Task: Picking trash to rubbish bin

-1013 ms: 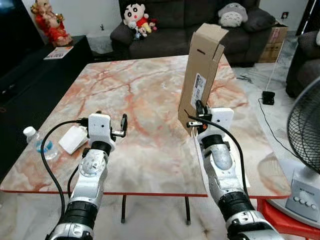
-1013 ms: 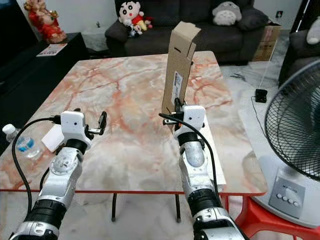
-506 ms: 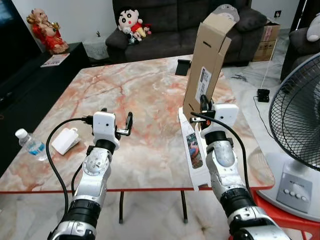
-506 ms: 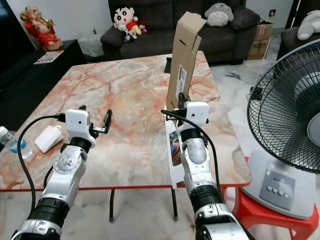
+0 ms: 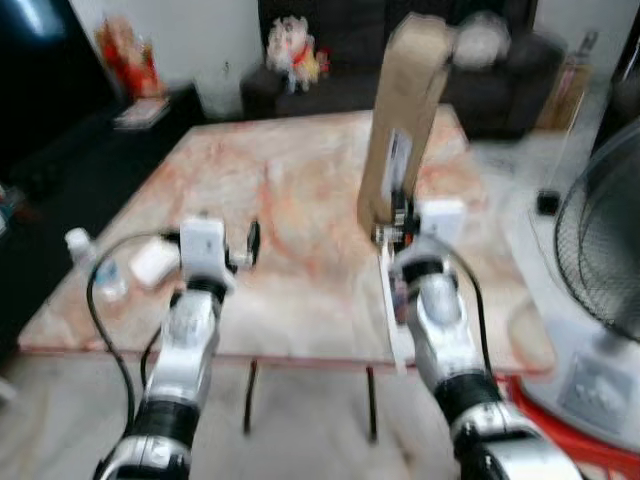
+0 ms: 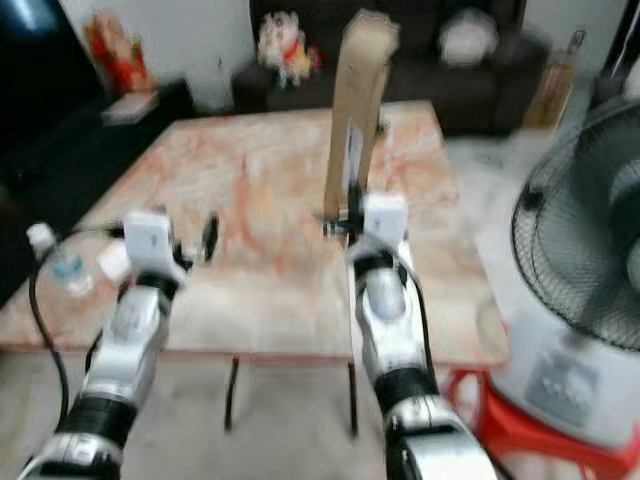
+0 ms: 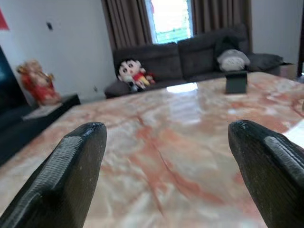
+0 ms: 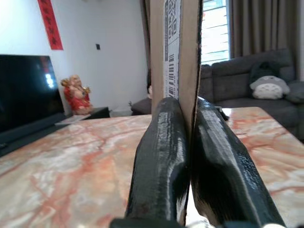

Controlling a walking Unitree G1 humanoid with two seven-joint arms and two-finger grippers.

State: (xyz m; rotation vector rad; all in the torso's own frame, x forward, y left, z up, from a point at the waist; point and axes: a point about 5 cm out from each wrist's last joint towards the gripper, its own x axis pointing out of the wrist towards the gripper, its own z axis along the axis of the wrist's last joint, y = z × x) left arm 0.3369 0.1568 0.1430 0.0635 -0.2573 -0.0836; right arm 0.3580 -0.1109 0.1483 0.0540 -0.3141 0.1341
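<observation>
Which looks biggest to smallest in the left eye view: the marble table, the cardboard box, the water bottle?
1. marble table
2. cardboard box, upright in the right hand
3. water bottle

The view is blurred, but the gaps are plain.

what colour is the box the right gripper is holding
Plain brown cardboard box with a white printed label, clearest in the right wrist view.
</observation>
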